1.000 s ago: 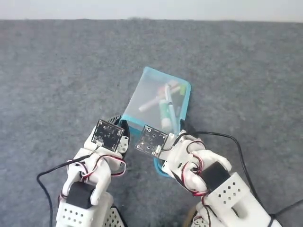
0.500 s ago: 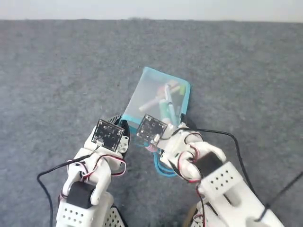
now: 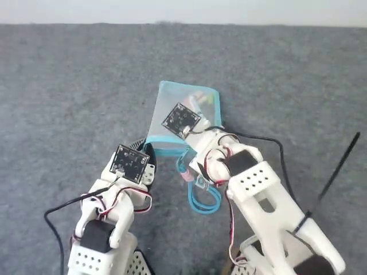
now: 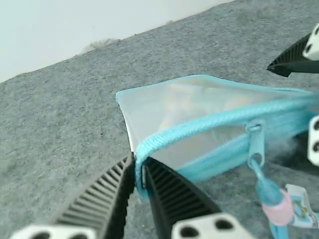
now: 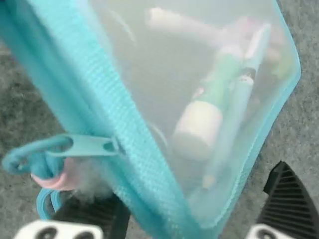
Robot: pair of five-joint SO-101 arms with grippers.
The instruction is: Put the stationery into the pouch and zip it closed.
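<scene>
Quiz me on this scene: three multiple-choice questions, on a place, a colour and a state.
1. Where are the pens? A) inside the pouch B) loose on the carpet C) in a cup
2. What colour is the pouch's edging? A) red B) turquoise C) yellow
3. How is the left gripper? A) wide open B) shut on the pouch's corner C) holding a pen
Answers: 1 A, they show through its clear wall; 2 B, its border is turquoise; 3 B, its jaws pinch that corner.
</scene>
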